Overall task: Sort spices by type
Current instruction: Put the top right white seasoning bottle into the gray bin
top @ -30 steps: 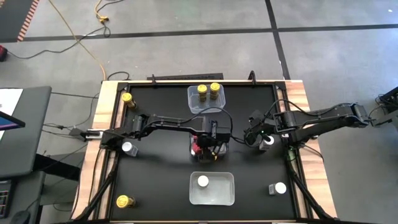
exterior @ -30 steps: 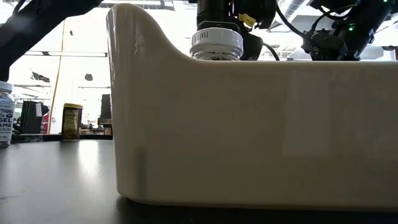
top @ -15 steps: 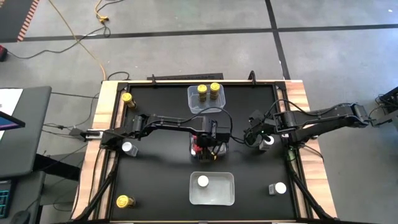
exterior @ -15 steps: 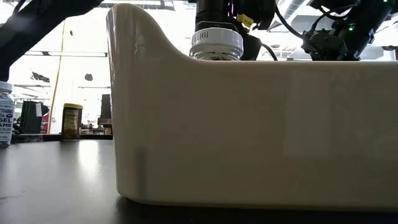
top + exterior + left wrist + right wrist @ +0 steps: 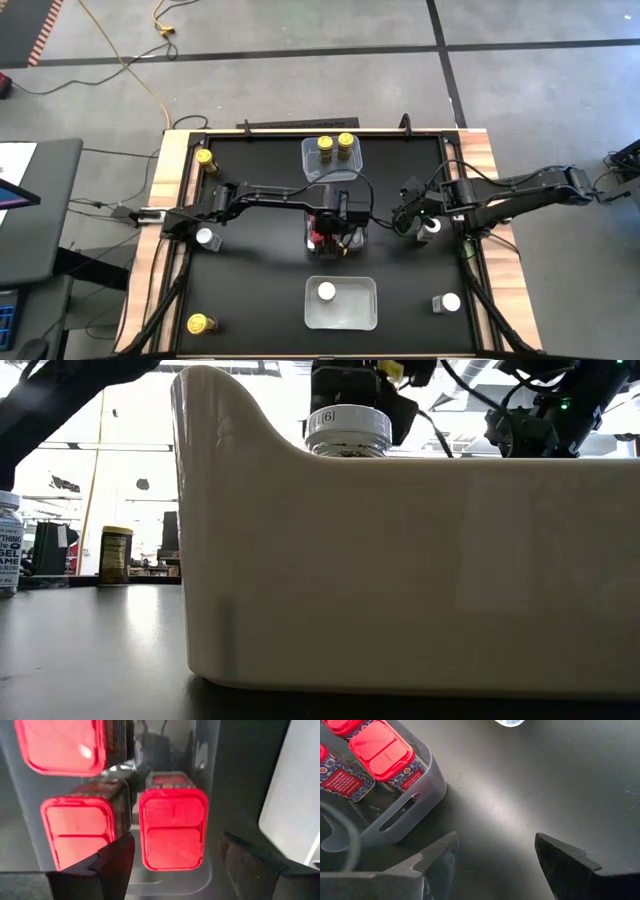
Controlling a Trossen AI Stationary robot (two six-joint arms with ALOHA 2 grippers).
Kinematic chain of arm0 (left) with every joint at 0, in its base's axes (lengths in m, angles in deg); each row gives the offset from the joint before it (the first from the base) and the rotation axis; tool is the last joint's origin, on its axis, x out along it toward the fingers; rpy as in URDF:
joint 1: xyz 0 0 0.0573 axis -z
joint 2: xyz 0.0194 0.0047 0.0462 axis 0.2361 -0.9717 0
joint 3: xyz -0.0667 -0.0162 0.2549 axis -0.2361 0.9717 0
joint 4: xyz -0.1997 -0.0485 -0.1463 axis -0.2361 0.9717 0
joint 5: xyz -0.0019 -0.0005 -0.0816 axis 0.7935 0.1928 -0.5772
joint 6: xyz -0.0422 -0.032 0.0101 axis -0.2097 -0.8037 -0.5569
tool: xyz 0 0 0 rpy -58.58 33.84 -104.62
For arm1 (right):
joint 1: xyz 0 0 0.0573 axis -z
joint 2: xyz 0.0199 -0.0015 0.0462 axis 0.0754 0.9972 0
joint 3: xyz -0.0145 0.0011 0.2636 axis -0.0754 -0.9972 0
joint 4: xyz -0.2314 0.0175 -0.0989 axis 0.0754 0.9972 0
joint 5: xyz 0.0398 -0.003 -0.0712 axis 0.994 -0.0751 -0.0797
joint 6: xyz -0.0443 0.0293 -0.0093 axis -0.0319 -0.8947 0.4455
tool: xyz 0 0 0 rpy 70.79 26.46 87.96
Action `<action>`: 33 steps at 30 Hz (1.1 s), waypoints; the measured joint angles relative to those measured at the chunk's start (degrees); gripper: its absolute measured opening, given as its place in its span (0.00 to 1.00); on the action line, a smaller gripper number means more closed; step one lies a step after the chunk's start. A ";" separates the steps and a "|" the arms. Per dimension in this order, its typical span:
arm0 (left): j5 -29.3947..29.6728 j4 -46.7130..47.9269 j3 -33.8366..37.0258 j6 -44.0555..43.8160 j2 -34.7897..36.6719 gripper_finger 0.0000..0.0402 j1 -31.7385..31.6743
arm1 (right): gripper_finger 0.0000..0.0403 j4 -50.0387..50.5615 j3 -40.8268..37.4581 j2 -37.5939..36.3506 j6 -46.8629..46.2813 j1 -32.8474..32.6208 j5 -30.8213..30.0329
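Red tins [image 5: 172, 829] sit packed in the clear middle tub [image 5: 335, 240], and my left claw [image 5: 172, 865] hangs just above them with its fingers apart, one on each side of the nearest tin. Nothing is held. Two more tins stand beside that one, touching or nearly so.

What could go wrong, as I judge it: the tins are crowded, so a finger [image 5: 112, 862] drifting sideways could catch a neighbouring lid and tip or drag it. The tub wall is close on the outer side too; snagging it could slide the whole tub across the bench [image 5: 260, 270].

My right claw [image 5: 495, 865] waits to the right of this tub, well above bare bench, fingers apart and empty. The tub's handled corner [image 5: 415, 795] lies below and to the left, so a move down and to the left would strike it.

Room to move: the bench is open between the tubs. The far tub [image 5: 331, 155] holds two yellow-capped jars [image 5: 334, 147]. The near tub [image 5: 341, 302] holds one white-capped jar [image 5: 326, 292].

Unsorted spices stand near the edges:
- yellow-capped jars at the far left [image 5: 205, 158] and near left [image 5: 198, 323]
- white-capped jars at left [image 5: 207, 238], right [image 5: 432, 226] and near right [image 5: 451, 301]

Reaching those brings an arm close to the wooden rim [image 5: 170, 200].
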 joint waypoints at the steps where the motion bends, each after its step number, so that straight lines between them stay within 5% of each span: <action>1: -0.02 -0.20 0.21 -0.33 0.56 0.69 0.00 | 0.72 0.01 0.00 0.00 0.00 0.00 0.00; 9: -0.26 2.19 0.06 -1.84 3.01 0.69 0.02 | 0.72 -0.06 0.00 -0.01 0.44 0.00 0.61; 16: -0.44 3.37 0.03 7.94 7.59 0.69 0.02 | 0.72 -0.07 2.22 -0.09 0.70 0.02 1.93; 22: -0.38 3.56 0.03 6.66 11.99 0.69 0.88 | 0.72 0.55 5.98 -0.09 7.95 -0.05 2.12; 33: -0.48 -3.36 0.25 6.47 14.30 0.69 4.27 | 0.72 16.84 18.56 -0.09 12.43 -5.26 2.10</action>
